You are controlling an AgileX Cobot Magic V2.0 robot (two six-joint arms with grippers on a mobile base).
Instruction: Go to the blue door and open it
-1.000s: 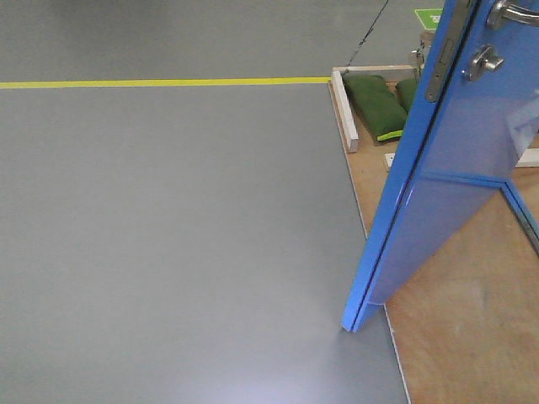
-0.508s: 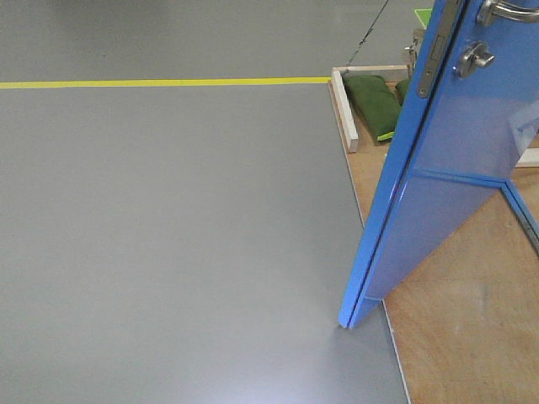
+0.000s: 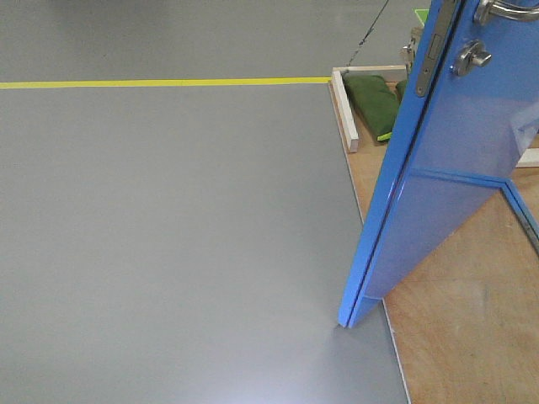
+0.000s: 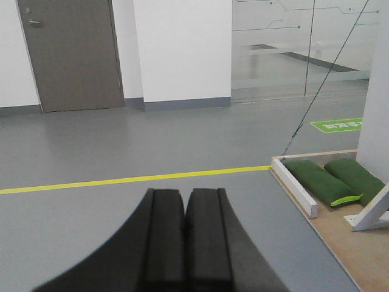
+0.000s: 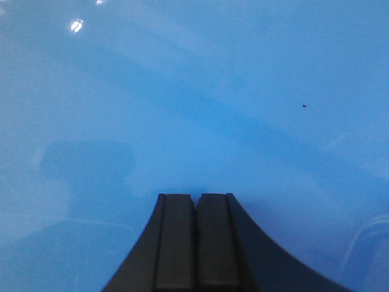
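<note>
left gripper [image 4: 185, 198]: fingers pressed together, holding nothing; faces open grey floor, idle
yellow line [image 4: 134, 179]: crosses the floor ahead of the left gripper
green sandbags [image 4: 319, 181]: ahead-right of the left gripper, inside a white frame on the plywood base [image 3: 463, 337]
blue door [image 3: 455, 168]: right of the left gripper, out of its view; fills the panel directly ahead of the right gripper; stands ajar, its free bottom corner out over the grey floor past the plywood edge
right gripper [image 5: 196, 201]: fingers clamped together, empty; tips point straight at the door face, very near
step: looks like the opening phase, approach done, door partly swung
next move: probably a push on the panel along its arc, base and arm moving together, tips kept on the flat face
hard to tell: whether the right tips touch the panel
cut off: lever handle [image 3: 505, 10] clipped at the top edge; hinge side out of frame; both arms unseen in the front view
</note>
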